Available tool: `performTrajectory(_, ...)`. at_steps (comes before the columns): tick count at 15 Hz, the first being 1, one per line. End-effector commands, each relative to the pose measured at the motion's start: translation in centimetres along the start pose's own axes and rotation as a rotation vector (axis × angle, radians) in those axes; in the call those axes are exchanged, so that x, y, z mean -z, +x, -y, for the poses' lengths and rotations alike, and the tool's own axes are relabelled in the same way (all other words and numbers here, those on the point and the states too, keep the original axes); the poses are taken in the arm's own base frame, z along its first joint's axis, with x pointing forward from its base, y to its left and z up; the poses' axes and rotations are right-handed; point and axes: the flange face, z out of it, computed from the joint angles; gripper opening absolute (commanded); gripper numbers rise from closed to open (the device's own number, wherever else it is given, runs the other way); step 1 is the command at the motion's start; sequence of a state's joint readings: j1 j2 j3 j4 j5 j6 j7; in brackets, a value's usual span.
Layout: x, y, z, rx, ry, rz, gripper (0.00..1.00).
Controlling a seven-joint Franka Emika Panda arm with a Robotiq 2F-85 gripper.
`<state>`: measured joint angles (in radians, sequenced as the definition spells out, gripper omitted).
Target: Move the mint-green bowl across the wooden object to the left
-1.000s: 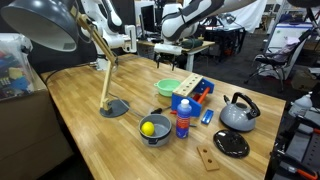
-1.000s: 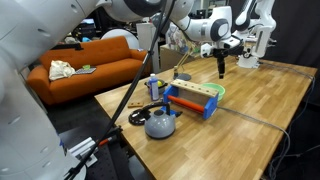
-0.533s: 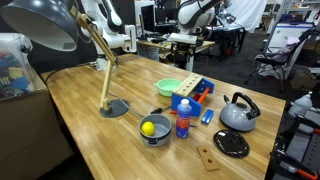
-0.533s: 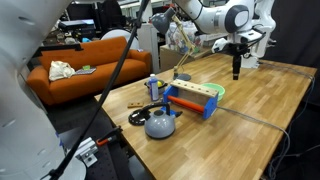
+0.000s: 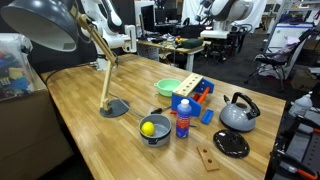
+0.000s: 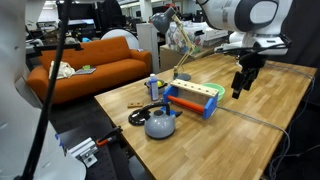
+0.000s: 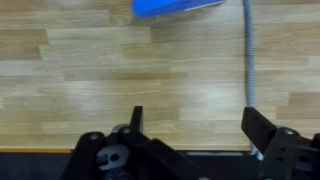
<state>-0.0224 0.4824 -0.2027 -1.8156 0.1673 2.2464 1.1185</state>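
The mint-green bowl (image 5: 169, 88) sits on the wooden table, right against the wooden object (image 5: 189, 88). This is a pale block with dark holes along its top, resting on a blue and red base. In an exterior view the bowl (image 6: 216, 90) peeks out behind the block (image 6: 195, 89). My gripper (image 6: 240, 89) hangs over bare table beside the bowl, fingers pointing down, open and empty. In the wrist view the open jaws (image 7: 200, 125) frame bare wood, with a blue edge (image 7: 178, 6) at the top.
A grey kettle (image 5: 238, 112), a black plate (image 5: 231, 144), a blue bottle (image 5: 183, 117), a grey metal bowl with a yellow ball (image 5: 154, 129) and a small light-brown wooden piece (image 5: 208, 157) lie near the block. A desk lamp (image 5: 110, 70) stands on the table. A grey cable (image 7: 249, 50) crosses it.
The arm has swung sideways away from above the bowl and risen a little, over bare table beside the bowl. The jaws stay open. The objects have not moved.
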Motion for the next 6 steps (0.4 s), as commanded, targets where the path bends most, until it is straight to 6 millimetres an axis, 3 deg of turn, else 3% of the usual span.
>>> performTrajectory(1,-0.5,1.1,-1.9,-0.023,-0.018,0.022,1.00)
performTrajectory(2,-0.7,1.6,-2.9,-0.035,-0.024,0.036,1.00)
performTrajectory(6,-0.3,0.3,-2.6,-0.021,-0.015,0.044,1.00)
